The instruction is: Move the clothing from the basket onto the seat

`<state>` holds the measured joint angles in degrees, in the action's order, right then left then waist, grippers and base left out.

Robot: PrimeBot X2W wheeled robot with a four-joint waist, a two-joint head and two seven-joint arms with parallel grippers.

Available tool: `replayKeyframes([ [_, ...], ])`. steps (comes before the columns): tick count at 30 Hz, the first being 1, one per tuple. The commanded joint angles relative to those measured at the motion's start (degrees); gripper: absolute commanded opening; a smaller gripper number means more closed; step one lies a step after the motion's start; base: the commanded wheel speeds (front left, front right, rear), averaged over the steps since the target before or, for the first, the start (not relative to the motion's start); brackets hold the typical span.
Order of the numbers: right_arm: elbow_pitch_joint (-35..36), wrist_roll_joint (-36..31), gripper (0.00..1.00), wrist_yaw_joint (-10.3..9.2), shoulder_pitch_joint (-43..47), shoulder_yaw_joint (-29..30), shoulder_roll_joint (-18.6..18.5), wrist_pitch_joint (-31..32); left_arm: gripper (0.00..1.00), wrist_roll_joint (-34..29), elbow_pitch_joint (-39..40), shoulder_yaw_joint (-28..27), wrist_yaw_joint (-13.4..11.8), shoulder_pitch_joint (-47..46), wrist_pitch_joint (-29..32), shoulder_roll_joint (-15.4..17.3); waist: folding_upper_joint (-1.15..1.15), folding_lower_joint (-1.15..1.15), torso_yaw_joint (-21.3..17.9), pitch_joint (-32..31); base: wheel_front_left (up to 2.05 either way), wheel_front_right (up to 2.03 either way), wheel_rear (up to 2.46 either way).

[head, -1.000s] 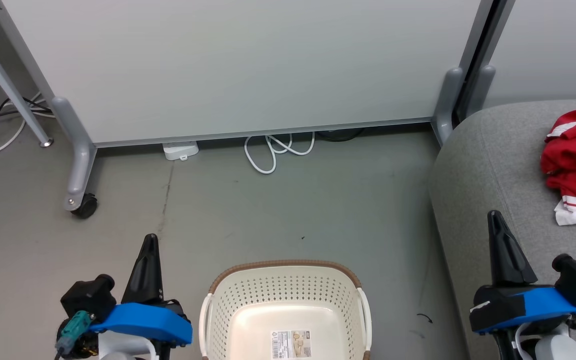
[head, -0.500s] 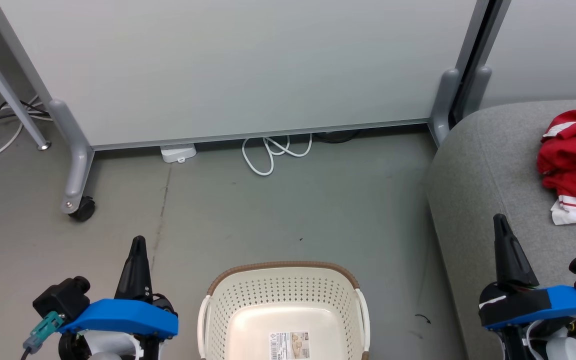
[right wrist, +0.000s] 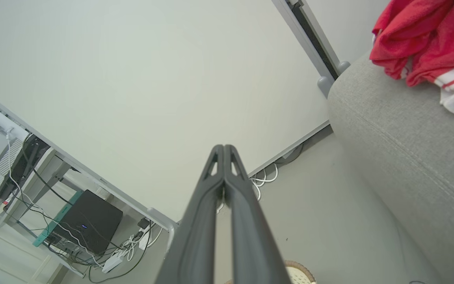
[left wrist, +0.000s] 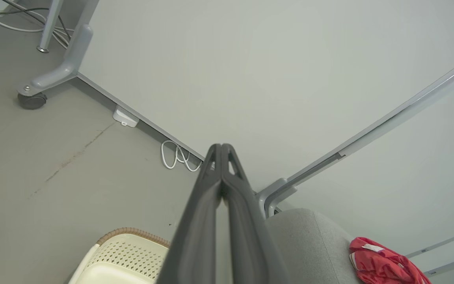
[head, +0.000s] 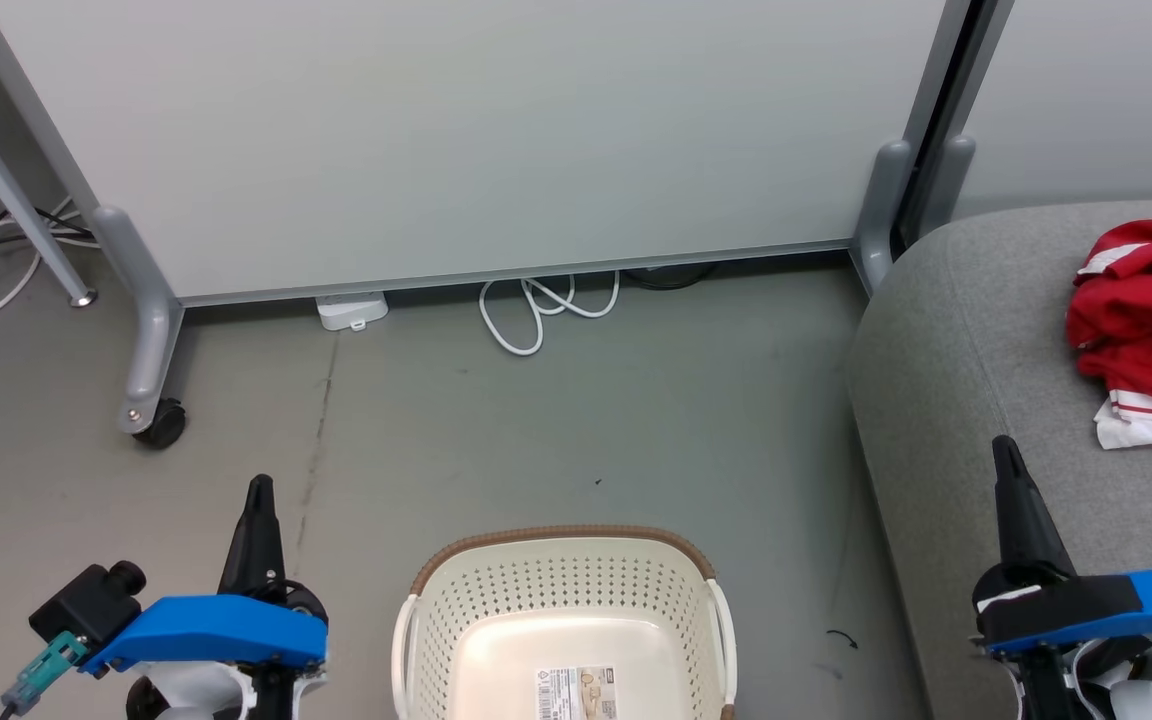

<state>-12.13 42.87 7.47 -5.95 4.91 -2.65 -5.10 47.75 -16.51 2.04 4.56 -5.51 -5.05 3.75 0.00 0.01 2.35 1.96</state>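
The red clothing with white trim lies bunched on the light grey seat at the right; it also shows as clothing and clothing in the wrist views. The cream basket with its brown rim stands on the floor at bottom centre, holding just a label on its floor. My left gripper is shut with nothing in it, left of the basket. My right gripper is shut and holds nothing, over the seat's front edge. Fingertips meet in both wrist views, left gripper and right gripper.
A grey partition panel on castor feet stands behind the basket. White cable coils at its base. Desk legs and cords sit at far left. Grey floor lies between basket and panel.
Both grippers have moved slightly in the head view, the left one shifting left. The whole picture has shifted slightly, so the camera moved.
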Motion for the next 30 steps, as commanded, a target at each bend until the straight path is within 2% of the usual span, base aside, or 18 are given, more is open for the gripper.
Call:
replayKeyframes([
  [1,0.5,2.1,0.0,0.02,-0.5,0.2,-0.2,0.4,0.0,1.6,1.0,-0.7,0.2,-1.2,0.4,0.1,0.0,-0.01,0.0,0.0,0.0,0.0,0.0],
  [30,-0.5,22.6,0.0,0.03,-0.5,0.8,-0.3,5.3,0.0,20.2,1.7,-4.2,1.5,-1.2,5.3,-0.3,0.0,-0.01,-0.8,-0.6,0.0,0.0,0.0],
])
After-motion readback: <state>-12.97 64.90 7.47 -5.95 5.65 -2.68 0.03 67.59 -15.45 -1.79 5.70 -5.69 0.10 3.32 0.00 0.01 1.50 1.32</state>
